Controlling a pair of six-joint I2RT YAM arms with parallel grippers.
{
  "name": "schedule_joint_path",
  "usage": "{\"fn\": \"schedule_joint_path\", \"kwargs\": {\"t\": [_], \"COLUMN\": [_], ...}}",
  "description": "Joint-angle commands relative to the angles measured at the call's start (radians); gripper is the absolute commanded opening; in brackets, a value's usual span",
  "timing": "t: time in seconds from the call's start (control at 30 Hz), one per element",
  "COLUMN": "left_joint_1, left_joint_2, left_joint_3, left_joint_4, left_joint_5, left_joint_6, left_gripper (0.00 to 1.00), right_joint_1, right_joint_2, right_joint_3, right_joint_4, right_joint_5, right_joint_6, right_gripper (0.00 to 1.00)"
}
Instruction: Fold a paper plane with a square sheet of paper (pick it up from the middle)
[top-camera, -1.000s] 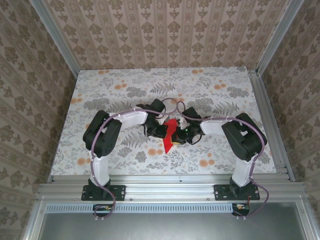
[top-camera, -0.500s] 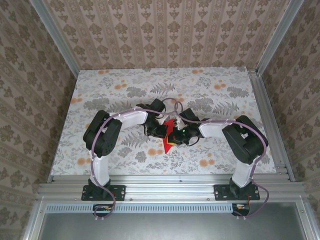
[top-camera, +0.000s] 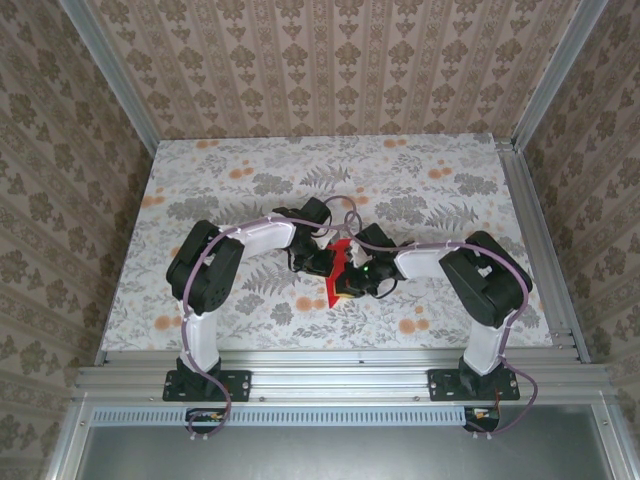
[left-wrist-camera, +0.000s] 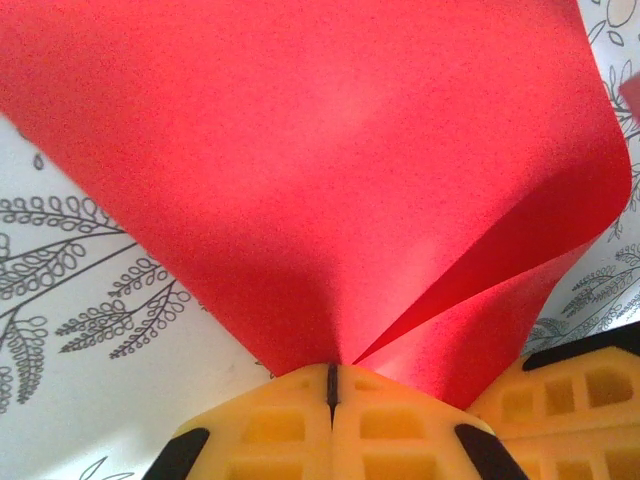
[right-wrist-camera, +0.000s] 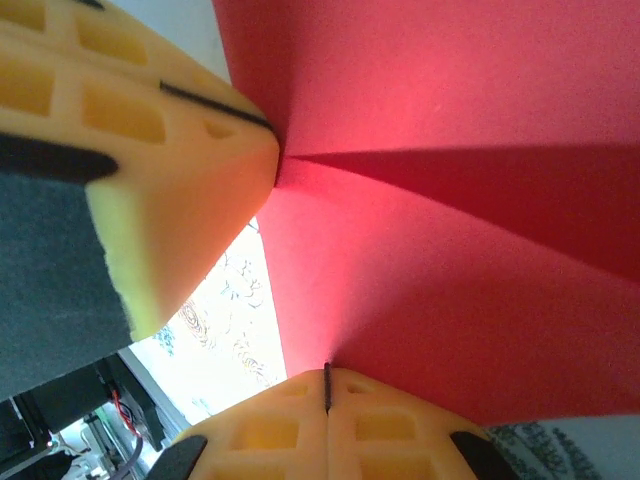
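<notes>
- The paper (top-camera: 335, 285) is sitting mid-table (top-camera: 220, 190), and both grippers are holding it, one from the left and one from the right.
- The left gripper (left-wrist-camera: 332, 372) is pinching the paper: its yellow fingers (left-wrist-camera: 270, 430) are pressed together, and a red fold is running straight out of the seam between them.
- From that pinch the sheet is fanning up and away from the gripper, and it is curling over at its right edge.
- The right gripper (right-wrist-camera: 327, 372) is clamping the paper too, its fingers pressed tight on the sheet's edge.
- In the right wrist view, the left gripper's tip is touching a crease in the red sheet at upper left, so the two pinches are lying just beside each other.
- From above, a red point is poking out toward the near side, just below the two grippers.
</notes>
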Motion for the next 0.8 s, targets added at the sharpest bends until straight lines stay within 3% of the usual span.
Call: {"fn": "schedule_joint_path", "kwargs": {"t": [0.0,0.33,0.77], "left_joint_1": [0.0,0.001,0.007], "left_joint_2": [0.088,0.094,0.095], "left_joint_3": [-0.029,-0.039,-0.049], "left_joint_4": [-0.034,-0.025,-0.006], "left_joint_5": [-0.11,-0.102,-0.096], "left_joint_6": [0.03,0.031,0.029], "left_gripper": [0.05,0.05,0.05], "right_joint_1": [0.033,0.059,0.074], "right_joint_2": [-0.015,-0.054,-0.113], "right_joint_3": [-0.033,-0.056,-0.084], "right_joint_4": [-0.062,-0.086,0.115], "right_joint_5": [0.004,0.038,0.037], "right_joint_6": [-0.001,-0.002,0.163], "right_gripper": [0.07,0.07,0.08]}}
